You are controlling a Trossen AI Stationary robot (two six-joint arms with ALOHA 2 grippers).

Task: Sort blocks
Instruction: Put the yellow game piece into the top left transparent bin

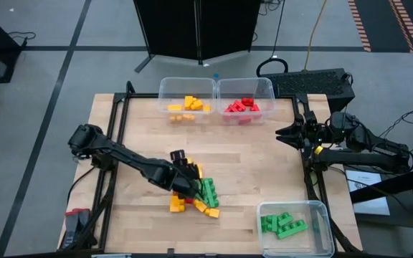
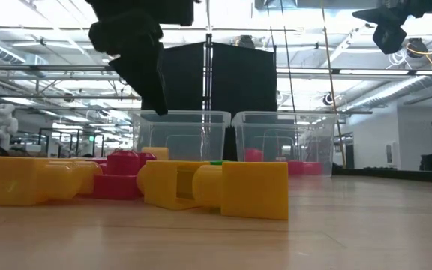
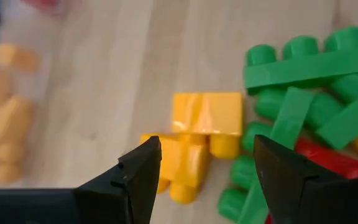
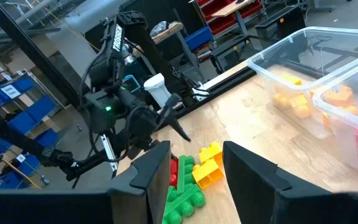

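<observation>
Left gripper (image 1: 187,172) poised over the yellow block (image 3: 207,114) at the heap's edge.

Its fingers (image 3: 138,174) stand parted and empty, with the block just ahead between them, its long axis crossing the gap. The mixed pile (image 1: 196,193) sits near-centre on the table (image 1: 264,172); the right gripper (image 1: 290,134), released, waits well apart at the right edge.

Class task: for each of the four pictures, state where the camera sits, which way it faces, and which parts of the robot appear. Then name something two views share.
High view: above the table, facing straight down; both arms show, left gripper over the pile of blocks.
Low view: at table-top height, facing level across the yellow blocks toward two clear bins; the arms enter from above.
Left wrist view: looking past its open fingers at the pile.
Right wrist view: looking past the right gripper, parked open, toward the left arm.
Shared: all four views show the pile.
</observation>
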